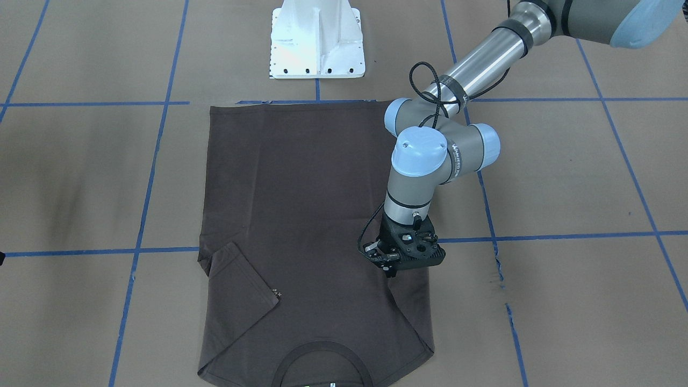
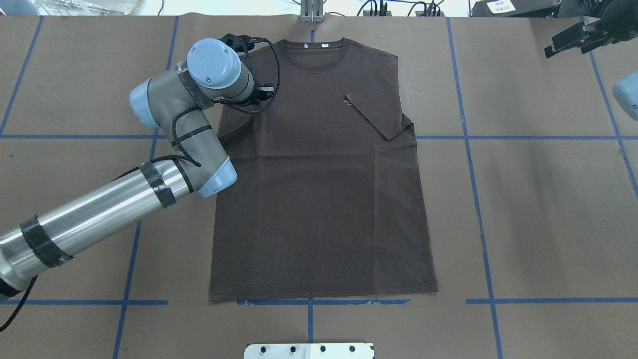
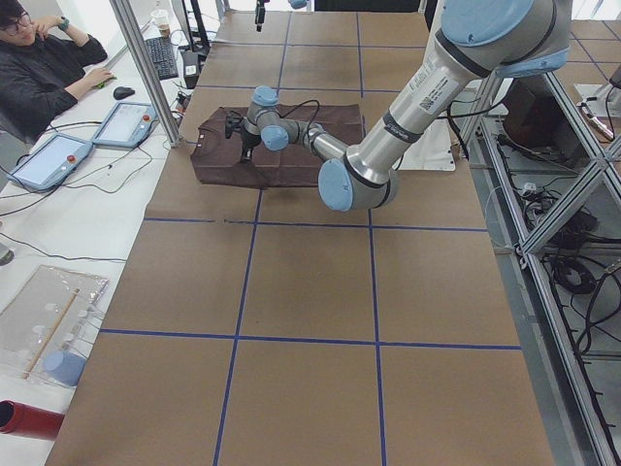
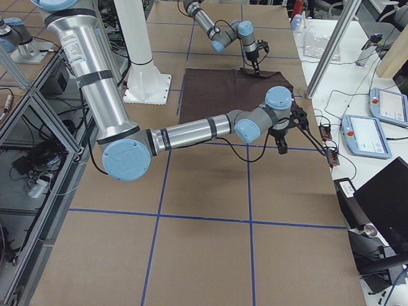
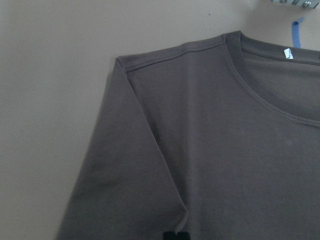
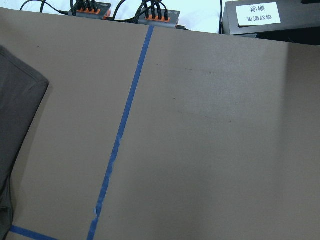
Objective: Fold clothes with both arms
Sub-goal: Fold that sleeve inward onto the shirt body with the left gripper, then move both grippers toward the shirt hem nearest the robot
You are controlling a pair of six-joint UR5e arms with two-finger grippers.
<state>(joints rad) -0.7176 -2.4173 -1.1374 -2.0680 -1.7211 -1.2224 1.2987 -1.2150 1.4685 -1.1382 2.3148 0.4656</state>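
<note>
The table (image 2: 523, 199) carries the T-shirt (image 2: 319, 189) flat in its middle, with the long axis running from the hem at the robot-side edge to the collar at the far edge. The left arm (image 2: 99, 209) reaches over the shirt's left shoulder. This puts the left gripper (image 1: 392, 269) directly above the left sleeve (image 5: 130, 165), which appears folded in onto the body. Its jaws are shut. The right gripper (image 2: 573, 40) sits well apart near the far right corner with nothing seen in it, its spread unclear. The left arm is by far the nearer one.
</note>
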